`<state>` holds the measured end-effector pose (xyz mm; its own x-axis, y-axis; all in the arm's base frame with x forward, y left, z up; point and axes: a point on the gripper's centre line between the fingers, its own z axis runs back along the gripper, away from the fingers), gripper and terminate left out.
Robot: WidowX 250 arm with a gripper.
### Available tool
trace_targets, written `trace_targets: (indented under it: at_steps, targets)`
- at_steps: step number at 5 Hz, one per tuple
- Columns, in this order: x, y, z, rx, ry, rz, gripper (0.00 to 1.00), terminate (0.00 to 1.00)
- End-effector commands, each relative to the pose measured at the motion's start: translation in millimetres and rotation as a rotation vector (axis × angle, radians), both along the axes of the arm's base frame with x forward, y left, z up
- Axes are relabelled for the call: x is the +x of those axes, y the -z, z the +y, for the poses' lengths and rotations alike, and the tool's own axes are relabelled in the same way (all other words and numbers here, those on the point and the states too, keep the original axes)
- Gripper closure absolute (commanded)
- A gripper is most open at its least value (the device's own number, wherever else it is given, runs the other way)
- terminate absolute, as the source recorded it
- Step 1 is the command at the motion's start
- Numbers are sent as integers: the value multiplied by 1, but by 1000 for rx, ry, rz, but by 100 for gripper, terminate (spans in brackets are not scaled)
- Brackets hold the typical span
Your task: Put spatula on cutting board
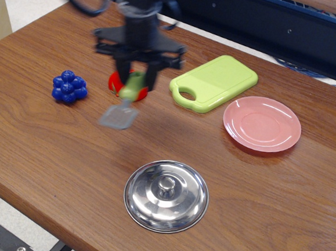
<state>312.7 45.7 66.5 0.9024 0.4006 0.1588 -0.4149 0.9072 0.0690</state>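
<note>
My gripper [135,82] is shut on the green handle of the spatula [123,107] and holds it in the air above the table. The grey slotted blade hangs down and to the left, blurred by motion. The gripper is in front of a red tomato [116,82] and partly hides it. The light green cutting board [215,82] lies flat to the right of the gripper, its handle hole at the near left end. Nothing lies on it.
A pink round plate [262,123] sits right of the board. A steel pot lid [166,196] with a knob lies near the front edge. A blue grape cluster [69,87] sits at the left. The table's front edge runs diagonally at the lower left.
</note>
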Motion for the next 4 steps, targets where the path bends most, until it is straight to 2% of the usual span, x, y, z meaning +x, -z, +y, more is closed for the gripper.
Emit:
trace_targets:
  at_steps: [1, 3, 4]
  targets:
    - [61, -9, -11, 40, -116, -83, 100, 0]
    - [88, 0, -19, 54, -170, -150, 100, 0]
    - [106, 2, -27, 53, -219, -144, 100, 0]
